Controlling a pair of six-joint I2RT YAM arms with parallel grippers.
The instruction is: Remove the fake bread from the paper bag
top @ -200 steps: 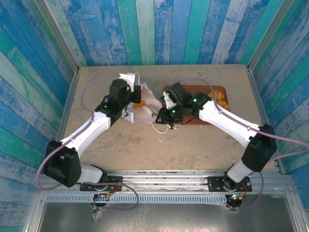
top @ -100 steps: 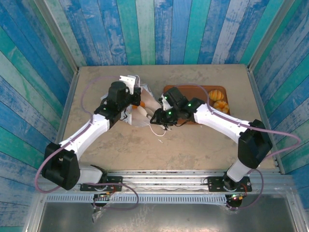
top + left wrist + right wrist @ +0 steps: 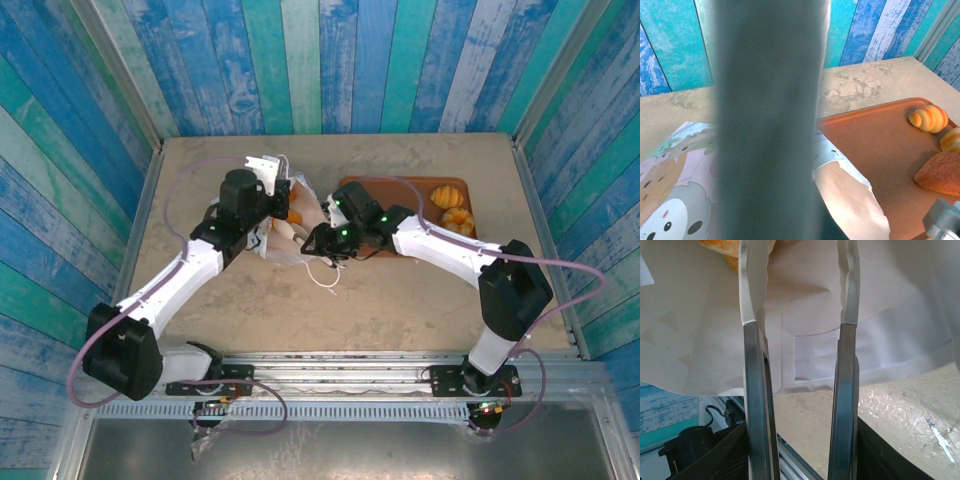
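The white paper bag [image 3: 288, 243] is held up over the table left of centre, its mouth facing right. An orange piece of fake bread [image 3: 293, 213] shows inside it. My left gripper [image 3: 278, 200] is shut on the bag's upper edge; in the left wrist view its blurred dark finger [image 3: 770, 125] hides the grip, with printed bag paper [image 3: 670, 200] beside it. My right gripper [image 3: 313, 240] is at the bag's mouth, open. In the right wrist view its fingers [image 3: 747, 290] stand apart with nothing between them, white bag paper [image 3: 805, 315] behind them and fake bread [image 3: 722, 250] at the top left.
A brown tray [image 3: 410, 187] lies right of the bag and holds other rolls [image 3: 448, 197] [image 3: 928, 118]. The bag's cord handle [image 3: 325, 272] trails onto the table in front. Blue plank walls close in the table on three sides.
My right gripper has moved left from the tray's near corner to the bag's mouth. The left arm has shifted slightly and still holds the bag.
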